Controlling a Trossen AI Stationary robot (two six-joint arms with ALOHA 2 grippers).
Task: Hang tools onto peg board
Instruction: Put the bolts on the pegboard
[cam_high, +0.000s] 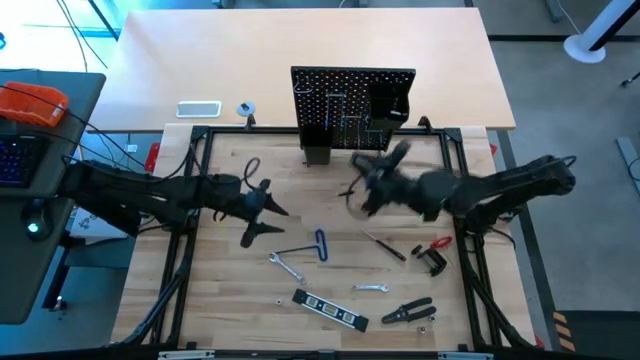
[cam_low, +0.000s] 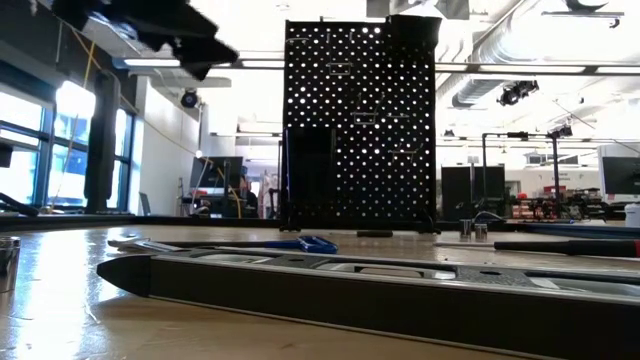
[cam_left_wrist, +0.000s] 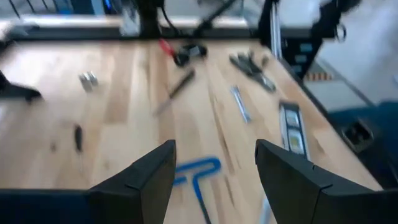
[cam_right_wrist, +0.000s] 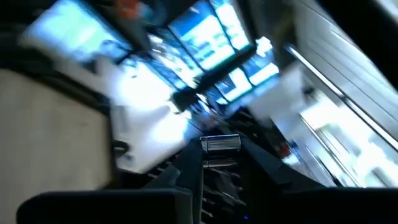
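Note:
The black peg board stands upright at the table's far side, with a box bin on its right part. Several tools lie on the wood: a blue-handled bent key, silver wrenches, a screwdriver, a black level, pliers and a red-and-black clamp. My left gripper hovers open left of the key, which shows below its fingers. My right gripper, blurred, is raised in front of the peg board and shut on a silver tool. My right gripper pinches a silver tool between its two fingers. A ridged chrome end sticks out past the fingertips. The tool is lifted clear of the table. Blur hides which part of it the fingers are on.
A white tray and a small tape roll lie on the far table, left of the peg board. A black frame borders the wooden work area. The level lies close along the near edge.

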